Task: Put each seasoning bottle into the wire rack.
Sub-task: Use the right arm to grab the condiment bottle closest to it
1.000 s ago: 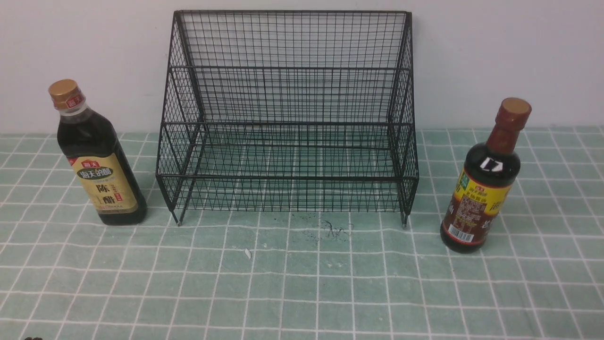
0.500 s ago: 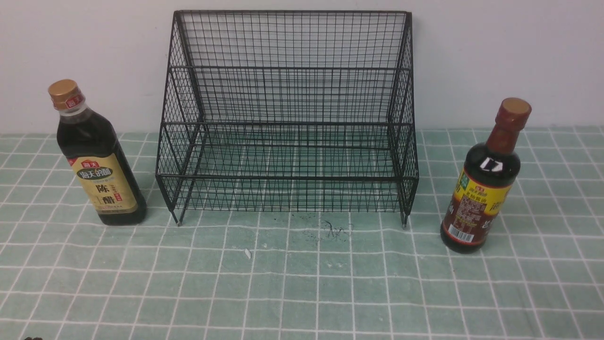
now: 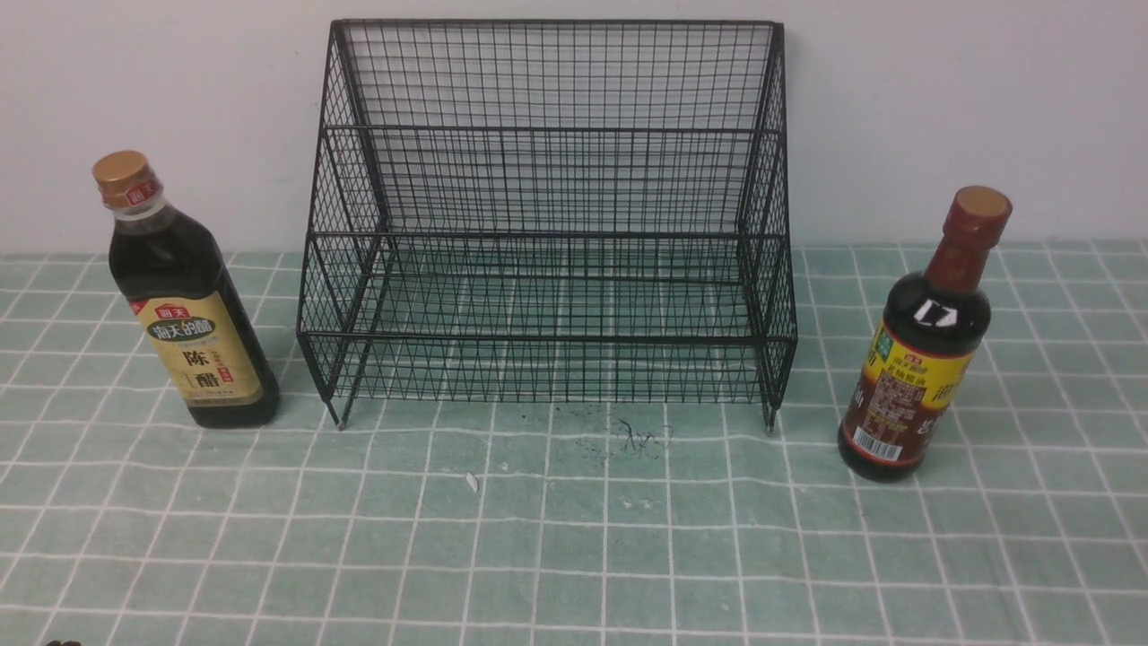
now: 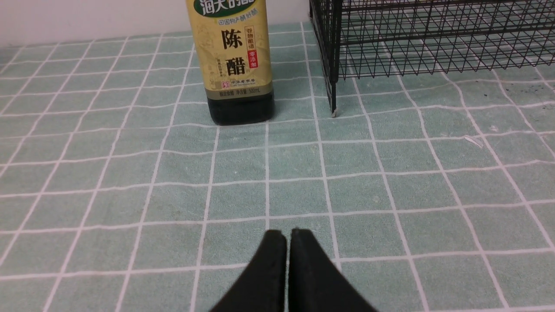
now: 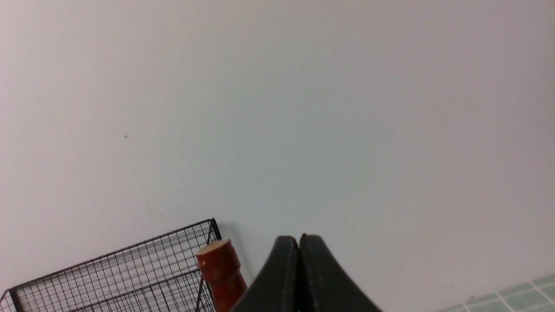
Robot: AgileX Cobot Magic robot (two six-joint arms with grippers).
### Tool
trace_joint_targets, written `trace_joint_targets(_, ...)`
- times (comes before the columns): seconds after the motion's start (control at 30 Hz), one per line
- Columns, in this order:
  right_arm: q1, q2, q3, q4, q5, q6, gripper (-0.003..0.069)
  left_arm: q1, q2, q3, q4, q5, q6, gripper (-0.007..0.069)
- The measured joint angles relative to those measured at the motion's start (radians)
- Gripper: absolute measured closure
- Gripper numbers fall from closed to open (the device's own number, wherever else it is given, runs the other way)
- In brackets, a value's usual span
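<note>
The black wire rack stands empty against the back wall. The broad bottle with gold cap and tan label stands upright left of it; its lower half shows in the left wrist view. The slim bottle with reddish-brown cap and yellow label stands upright right of the rack; its cap shows in the right wrist view. My left gripper is shut and empty, low over the cloth, well short of the broad bottle. My right gripper is shut and empty, raised, pointing at the wall beside the slim bottle's cap. Neither gripper shows in the front view.
A green cloth with a white grid covers the table. A small white scrap and dark smudges lie in front of the rack. A white wall stands close behind everything.
</note>
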Motion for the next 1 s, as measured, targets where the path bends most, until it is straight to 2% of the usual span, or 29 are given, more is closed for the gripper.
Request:
trace_joint_targets(0.1,0.000,0.000,-0.001,-0.005,-0.054,0.056,0.0673,0.000,0.000,0.000,0.000,0.000,0.000,0.0631)
trace_joint_targets(0.27,0.000,0.019,-0.106,-0.064,0.016,0.121,0.0673,0.000,0.000,0.000,0.000,0.000,0.000,0.0631)
trace_joint_targets(0.33,0.000,0.114,-0.239,-0.147,0.114,0.132,0.0672,0.000,0.000,0.000,0.000,0.000,0.000,0.0631)
trace_joint_targets(0.43,0.000,0.213,-0.330,-0.192,0.203,0.133,0.0666,0.000,0.000,0.000,0.000,0.000,0.000,0.0631)
trace_joint_targets(0.47,0.000,0.306,-0.424,-0.213,0.318,0.133,0.0654,0.000,0.000,0.000,0.000,0.000,0.000,0.0631)
trace_joint_targets(0.57,0.000,0.482,-0.566,-0.219,0.503,0.110,0.0621,0.000,0.000,0.000,0.000,0.000,0.000,0.0631)
trace_joint_targets(0.63,0.000,0.568,-0.631,-0.216,0.569,0.085,0.0601,0.000,0.000,0.000,0.000,0.000,0.000,0.0631)
trace_joint_targets(0.77,0.000,0.784,-0.796,-0.127,0.669,-0.068,0.0510,0.000,0.000,0.000,0.000,0.000,0.000,0.0631)
trace_joint_targets(0.93,0.000,0.981,-0.984,0.106,0.807,-0.325,0.0356,0.000,0.000,0.000,0.000,0.000,0.000,0.0631)
trace_joint_targets(0.97,0.000,0.996,-0.997,0.125,0.819,-0.335,0.0349,0.000,0.000,0.000,0.000,0.000,0.000,0.0631)
trace_joint_targets(1.0,0.000,1.046,-1.042,0.193,0.858,-0.397,0.0300,0.000,0.000,0.000,0.000,0.000,0.000,0.0631)
